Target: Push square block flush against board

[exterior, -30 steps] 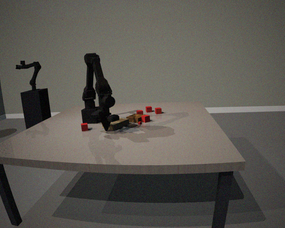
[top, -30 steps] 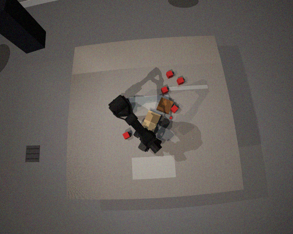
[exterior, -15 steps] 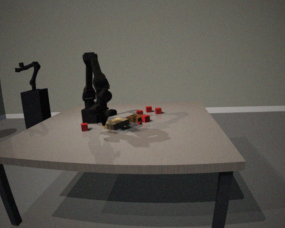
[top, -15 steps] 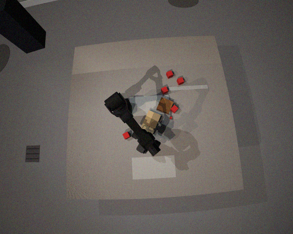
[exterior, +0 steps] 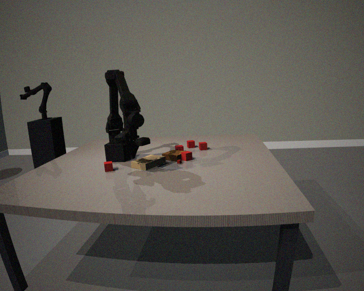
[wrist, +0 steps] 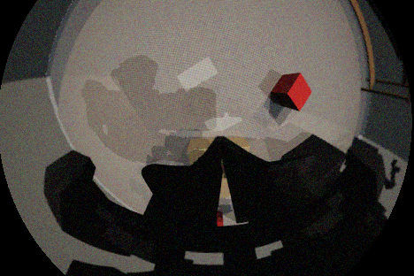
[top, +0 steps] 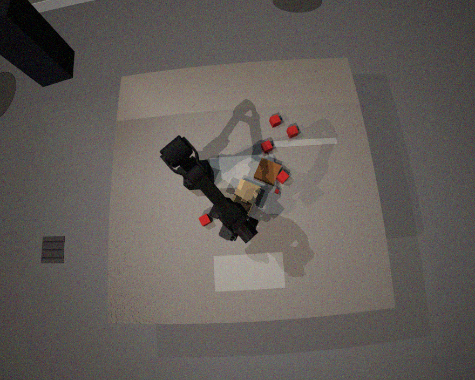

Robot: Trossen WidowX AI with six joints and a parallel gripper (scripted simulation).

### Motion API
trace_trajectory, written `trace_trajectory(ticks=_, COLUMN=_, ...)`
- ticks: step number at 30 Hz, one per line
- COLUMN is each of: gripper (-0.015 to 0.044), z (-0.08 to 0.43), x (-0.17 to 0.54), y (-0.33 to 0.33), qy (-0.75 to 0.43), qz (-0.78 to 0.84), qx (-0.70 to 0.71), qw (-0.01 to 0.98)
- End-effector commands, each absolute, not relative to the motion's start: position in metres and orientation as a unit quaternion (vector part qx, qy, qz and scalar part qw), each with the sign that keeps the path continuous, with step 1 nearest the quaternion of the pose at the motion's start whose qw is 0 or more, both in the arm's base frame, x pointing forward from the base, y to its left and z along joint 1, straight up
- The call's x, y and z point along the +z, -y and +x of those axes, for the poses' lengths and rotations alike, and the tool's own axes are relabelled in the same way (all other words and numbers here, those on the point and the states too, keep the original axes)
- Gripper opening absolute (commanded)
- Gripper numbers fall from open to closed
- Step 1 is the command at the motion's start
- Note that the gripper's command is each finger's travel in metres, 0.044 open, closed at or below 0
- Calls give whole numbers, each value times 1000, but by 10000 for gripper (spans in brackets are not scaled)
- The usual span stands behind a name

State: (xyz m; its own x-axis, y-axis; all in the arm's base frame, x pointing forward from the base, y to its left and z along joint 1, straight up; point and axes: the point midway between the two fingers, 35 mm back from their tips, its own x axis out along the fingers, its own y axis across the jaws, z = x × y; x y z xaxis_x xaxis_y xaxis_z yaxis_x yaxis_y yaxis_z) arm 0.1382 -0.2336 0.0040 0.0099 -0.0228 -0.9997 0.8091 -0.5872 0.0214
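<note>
The brown square block lies near the middle of the table. The light tan board lies right next to it, and their near ends look to be touching or almost so. I cannot tell if an edge lines up. My gripper is shut and empty. It is raised off the table over the board's end away from the block. In the wrist view the board shows just past the fingertips. The arm hides part of the board from above.
Several red cubes lie around. One red cube sits against the block's far side, and another red cube stands alone near the arm's base. A second arm stands on a black pedestal off the table.
</note>
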Motion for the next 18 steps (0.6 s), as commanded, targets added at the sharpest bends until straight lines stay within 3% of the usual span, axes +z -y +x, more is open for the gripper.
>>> trace_trajectory(ticks=1, gripper=0, z=138, x=-5, y=230, qy=-316, qz=629, qx=-627, qw=335)
trace_trajectory(ticks=5, gripper=0, z=138, x=-49, y=230, qy=-317, qz=628, qx=-627, qw=335)
trace_trajectory(ticks=18, gripper=0, z=143, x=-51, y=225, qy=-317, qz=629, qx=-627, qw=335)
